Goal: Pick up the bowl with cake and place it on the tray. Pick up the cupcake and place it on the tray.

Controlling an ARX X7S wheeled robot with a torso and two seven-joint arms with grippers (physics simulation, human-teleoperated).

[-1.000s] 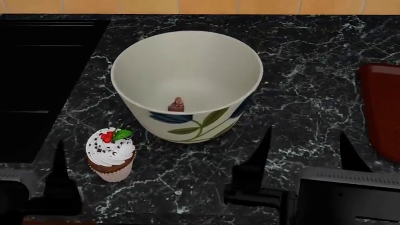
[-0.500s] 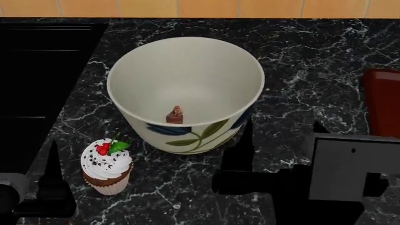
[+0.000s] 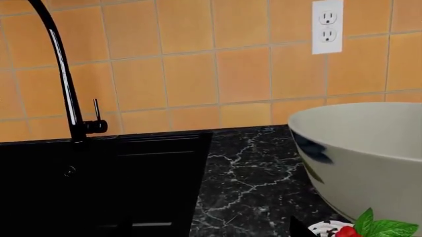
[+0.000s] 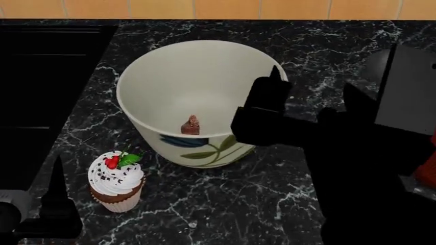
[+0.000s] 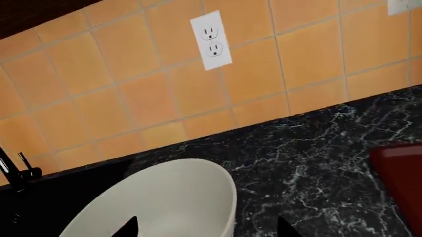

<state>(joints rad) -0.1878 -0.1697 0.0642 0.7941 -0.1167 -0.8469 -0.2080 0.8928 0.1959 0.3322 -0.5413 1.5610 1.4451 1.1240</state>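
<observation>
Bowl [image 4: 197,97] stood on the black marble countertop [image 4: 225,204], toward the back edge and just beside the sink [image 4: 41,92] at the left. Cake [image 4: 191,125] lay inside, against the near wall. Cupcake [image 4: 117,181] stood upright near the front-left of the counter, just apart from the bowl. Tray [image 5: 402,182] lay at the right edge, well apart from the bowl.

Right gripper [image 4: 310,102] was spread wide, holding nothing; one finger hung over the bowl's right rim, the other outside it. Left gripper [image 4: 58,206] sat low beside the cupcake; its state could not be told.

Judgement: step in hand was grasping the bowl. Best to lower until the rim sits deep between the fingers, pinch the wall squarely, then lift level so the cake stays put.
</observation>
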